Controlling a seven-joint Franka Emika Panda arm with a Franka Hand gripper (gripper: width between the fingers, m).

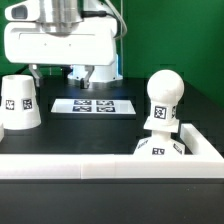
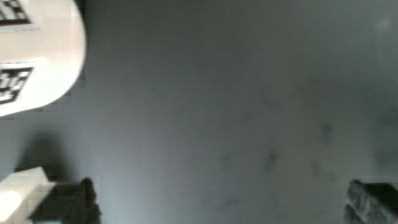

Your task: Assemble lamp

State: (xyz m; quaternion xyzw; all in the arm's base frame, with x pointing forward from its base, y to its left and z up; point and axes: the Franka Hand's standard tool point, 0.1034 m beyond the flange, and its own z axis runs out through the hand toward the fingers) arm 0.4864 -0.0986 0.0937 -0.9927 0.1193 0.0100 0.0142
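The white cone shade (image 1: 18, 103) stands on the table at the exterior view's left, tags on its side. In the wrist view the shade (image 2: 36, 50) fills one corner. The ball-shaped bulb (image 1: 164, 97) stands upright on the low base (image 1: 160, 149) at the exterior view's right, close behind the rail. My gripper (image 1: 90, 72) hangs left of the exterior view's middle, above the table on the near side of the marker board (image 1: 93, 105), apart from all three parts. In the wrist view my gripper (image 2: 222, 205) is open, its dark fingertips (image 2: 71, 203) wide apart with only bare table between them.
A long white rail-like border (image 1: 110, 166) runs across the front and up the exterior view's right side (image 1: 208, 140). The table top (image 2: 231, 110) is dark. A green wall stands behind.
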